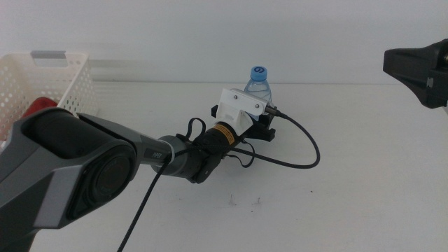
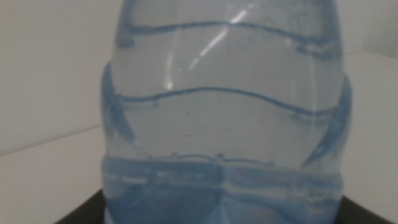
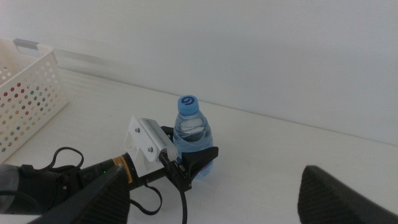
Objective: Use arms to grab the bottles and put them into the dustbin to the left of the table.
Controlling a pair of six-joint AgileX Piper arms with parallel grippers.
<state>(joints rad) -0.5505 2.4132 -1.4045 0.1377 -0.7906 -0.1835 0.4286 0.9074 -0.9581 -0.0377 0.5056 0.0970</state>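
Now the left gripper (image 1: 260,124), black with a white camera block on its wrist, stands low on the plain white table (image 1: 364,189) with its dark jaws spread on either side of the clear, blue-capped water bottle (image 1: 258,81), which stands upright near mid-table; the left wrist view is filled by the bottle's ribbed body, but whether the jaws already press on it I cannot tell. To do this well, I judge the jaws should close squarely on the lower body, firmly but without crushing the thin plastic, then lift straight before swinging to the white perforated plastic dustbin (image 1: 49,87) at the left, where something red already shows. The right gripper (image 1: 420,70) waits open, raised at the right edge.
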